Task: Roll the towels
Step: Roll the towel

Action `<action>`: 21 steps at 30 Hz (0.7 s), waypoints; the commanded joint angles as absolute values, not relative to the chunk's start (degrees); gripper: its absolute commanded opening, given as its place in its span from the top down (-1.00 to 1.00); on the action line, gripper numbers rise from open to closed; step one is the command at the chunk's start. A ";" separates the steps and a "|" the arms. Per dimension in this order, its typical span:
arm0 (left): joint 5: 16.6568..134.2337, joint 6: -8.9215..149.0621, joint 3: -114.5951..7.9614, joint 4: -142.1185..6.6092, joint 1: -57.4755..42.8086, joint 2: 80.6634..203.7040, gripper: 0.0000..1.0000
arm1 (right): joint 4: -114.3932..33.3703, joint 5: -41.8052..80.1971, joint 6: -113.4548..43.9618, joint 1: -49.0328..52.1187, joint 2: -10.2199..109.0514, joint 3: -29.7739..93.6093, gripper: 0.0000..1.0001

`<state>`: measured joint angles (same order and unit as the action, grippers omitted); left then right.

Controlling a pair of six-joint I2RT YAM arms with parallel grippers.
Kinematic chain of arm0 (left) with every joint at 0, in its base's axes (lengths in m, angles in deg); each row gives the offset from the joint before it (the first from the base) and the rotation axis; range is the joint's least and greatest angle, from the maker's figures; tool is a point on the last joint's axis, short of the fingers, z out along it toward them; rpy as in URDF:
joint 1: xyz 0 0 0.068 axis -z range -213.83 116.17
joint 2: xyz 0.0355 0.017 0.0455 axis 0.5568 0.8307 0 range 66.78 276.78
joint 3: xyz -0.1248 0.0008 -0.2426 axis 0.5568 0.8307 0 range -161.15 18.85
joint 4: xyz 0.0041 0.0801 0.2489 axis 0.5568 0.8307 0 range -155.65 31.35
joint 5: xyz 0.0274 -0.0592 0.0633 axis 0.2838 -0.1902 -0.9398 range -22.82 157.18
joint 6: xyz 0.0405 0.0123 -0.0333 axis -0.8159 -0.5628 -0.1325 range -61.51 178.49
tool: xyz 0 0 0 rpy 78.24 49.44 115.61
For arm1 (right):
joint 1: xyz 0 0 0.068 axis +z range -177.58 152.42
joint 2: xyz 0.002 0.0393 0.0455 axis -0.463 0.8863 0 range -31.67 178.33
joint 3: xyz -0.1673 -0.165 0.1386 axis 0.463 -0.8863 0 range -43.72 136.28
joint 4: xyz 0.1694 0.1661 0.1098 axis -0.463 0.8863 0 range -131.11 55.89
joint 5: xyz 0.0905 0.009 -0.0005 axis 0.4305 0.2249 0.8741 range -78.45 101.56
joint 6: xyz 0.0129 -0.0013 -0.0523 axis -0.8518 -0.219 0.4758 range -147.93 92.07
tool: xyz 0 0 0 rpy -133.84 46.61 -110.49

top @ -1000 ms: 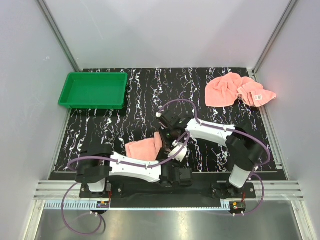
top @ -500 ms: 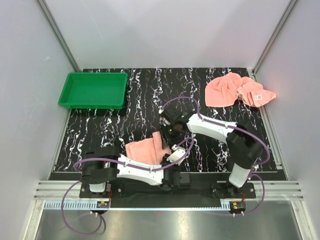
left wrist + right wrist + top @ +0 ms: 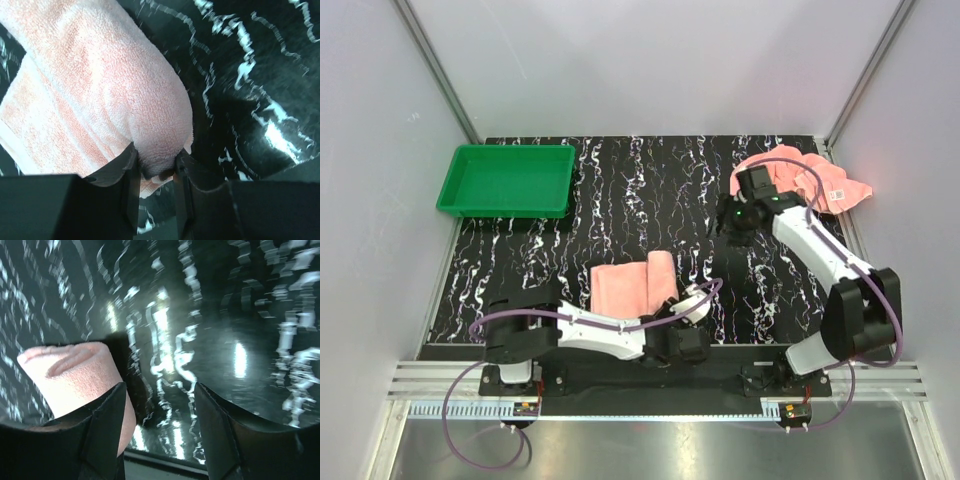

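A salmon-pink towel [image 3: 625, 288] lies at the front middle of the black marbled table, partly rolled, with the roll [image 3: 661, 277] along its right side. My left gripper [image 3: 668, 312] reaches in from the near edge and is shut on the roll's near end [image 3: 150, 110], terry cloth squeezed between both fingers. A second towel [image 3: 790, 180] lies crumpled at the back right, its white label [image 3: 839, 193] facing up. My right gripper [image 3: 726, 218] hangs just left of that towel, open, with only table between its fingers [image 3: 159, 390]. The roll's far end [image 3: 70, 375] shows beside its left finger.
A green tray [image 3: 505, 180] stands at the back left corner of the table. Grey walls and aluminium rails close in the table on three sides. The right arm's elbow [image 3: 860, 315] stands near the table's right edge.
My right gripper opened, let go of the front towel and swung away to the back right. My left gripper closed on the roll's near end. The towel shifted right, its roll now straight.
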<state>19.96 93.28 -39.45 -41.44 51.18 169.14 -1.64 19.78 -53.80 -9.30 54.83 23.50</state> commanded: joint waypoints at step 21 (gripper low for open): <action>46.60 104.80 -11.25 -81.10 40.53 145.19 0.60 | -5.69 16.39 -62.30 -16.77 37.24 13.15 -0.30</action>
<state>40.62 95.26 -17.20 -70.91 41.87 148.38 -2.54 15.43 -60.49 -16.78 39.07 13.01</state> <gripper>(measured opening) 0.296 0.652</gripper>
